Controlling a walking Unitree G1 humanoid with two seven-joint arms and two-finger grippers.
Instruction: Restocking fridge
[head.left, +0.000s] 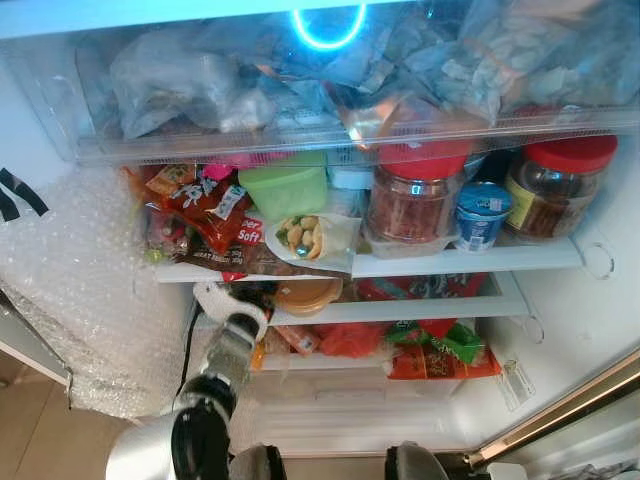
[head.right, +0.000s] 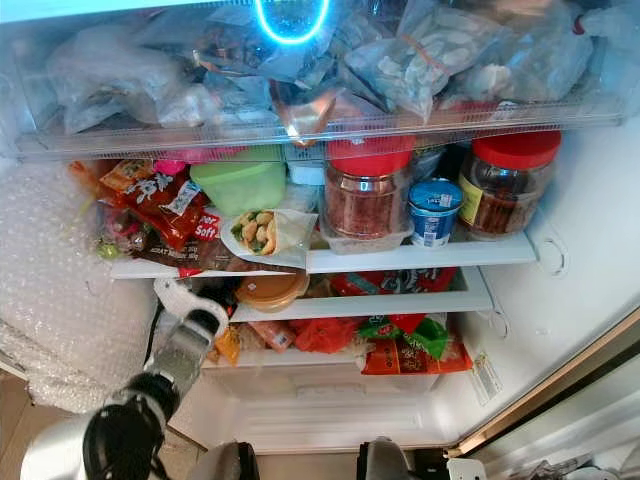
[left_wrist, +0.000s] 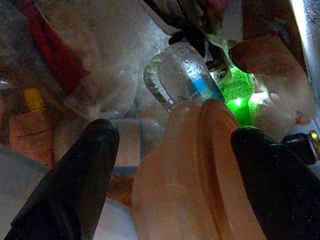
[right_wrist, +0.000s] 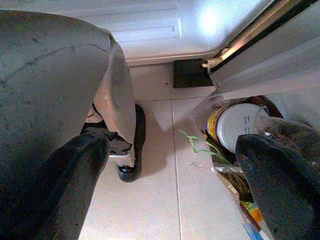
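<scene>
In the left eye view the open fridge (head.left: 560, 330) takes up most of the frame. A clear drawer (head.left: 300, 140) packed with plastic bags runs across the top. Below it, on the upper shelf, a green tub (head.left: 285, 185) sits left of centre, a red-lidded jar (head.left: 415, 195) at centre, a small blue yogurt cup (head.left: 482, 213) beside it, and a second red-lidded jar (head.left: 558, 185) at the right. Snack packets (head.left: 195, 205) crowd the left end of that shelf, and a wrap in a bag (head.left: 310, 237) hangs over the shelf's front edge. Bubble wrap (head.left: 85, 290) covers the left wall. The left arm rises from the lower left of the frame, its wrist reaching the second shelf, where a tan lidded container (head.left: 305, 295) sits.

In the left wrist view, the left gripper (left_wrist: 172, 160) has its two black fingers open on either side of the tan container, which fills the lower centre. Just beyond it, at centre, stands a clear glass jar (left_wrist: 180, 80), with a green glow to its right.

In the right wrist view, the right gripper (right_wrist: 175, 175) hangs released over the pale tiled floor (right_wrist: 165, 200), fingers wide apart. A bag of groceries (right_wrist: 240, 130) sits at the right of the frame.
</scene>
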